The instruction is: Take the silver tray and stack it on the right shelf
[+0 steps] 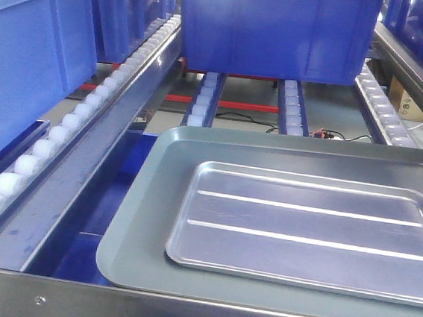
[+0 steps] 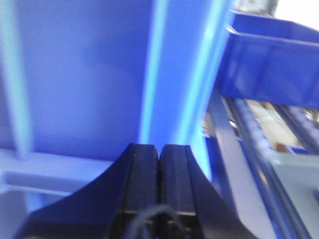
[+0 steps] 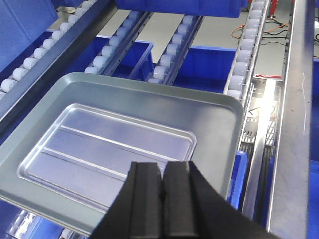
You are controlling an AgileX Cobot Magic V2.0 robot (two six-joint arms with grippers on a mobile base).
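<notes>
The shiny silver tray (image 1: 310,228) (image 3: 109,144), with two long ridges across its floor, lies flat inside a larger dull grey-green tray (image 1: 142,219) (image 3: 214,112). Both rest on the right shelf, a steel flow rack with a flat front lip (image 1: 181,313) and lanes of white rollers (image 1: 294,110) (image 3: 174,40). My right gripper (image 3: 162,167) hovers back in front of the trays, shut with nothing in it. My left gripper (image 2: 159,147) is shut and empty, close in front of a blue bin wall (image 2: 75,74). Neither gripper shows in the front view.
A big blue bin (image 1: 276,30) sits on the roller lanes behind the trays. More blue bins (image 1: 26,58) stand on the left lane, and another (image 2: 274,64) to the right of the left gripper. A steel side rail (image 3: 289,99) runs along the right.
</notes>
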